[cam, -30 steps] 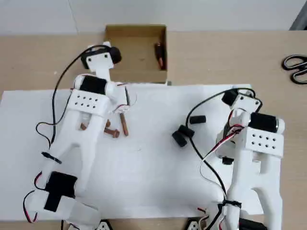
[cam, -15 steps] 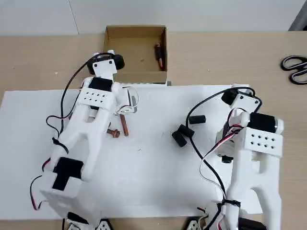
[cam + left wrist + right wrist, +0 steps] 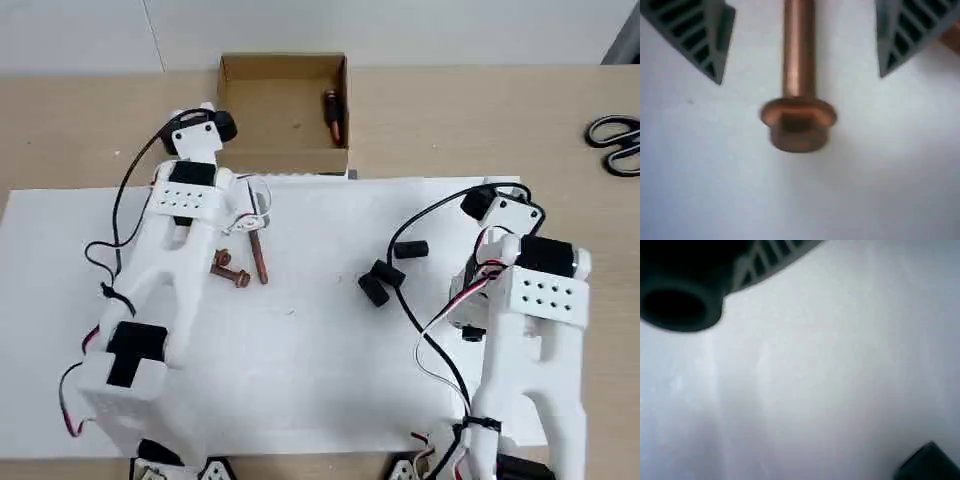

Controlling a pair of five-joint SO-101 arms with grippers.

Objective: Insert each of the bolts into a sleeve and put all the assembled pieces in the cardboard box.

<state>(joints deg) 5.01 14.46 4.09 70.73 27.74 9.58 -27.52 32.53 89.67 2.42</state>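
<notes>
A long copper bolt (image 3: pixel 259 256) lies on the white sheet (image 3: pixel 300 370), and its flanged head (image 3: pixel 798 122) and shaft show up close. My left gripper (image 3: pixel 254 206) hangs open right over it, the shaft running between the two fingers (image 3: pixel 700 35) without touching them. My right gripper (image 3: pixel 470 305) is low over the sheet's right side, with a black sleeve (image 3: pixel 679 304) pressed against its ribbed finger (image 3: pixel 772 257). Three more black sleeves (image 3: pixel 411 249) (image 3: pixel 375 288) lie mid-sheet. The cardboard box (image 3: pixel 240 112) at the back holds one assembled piece (image 3: pixel 332 115).
Two short copper bolts (image 3: pixel 222 260) (image 3: pixel 238 278) lie just left of the long one, beside my left arm. Scissors (image 3: pixel 618 140) rest on the wooden table at the far right. Black cables loop over both arms. The front middle of the sheet is bare.
My left arm has swung back and to the left, its gripper staying above the long bolt. The bolts, sleeves and right arm have not moved.
</notes>
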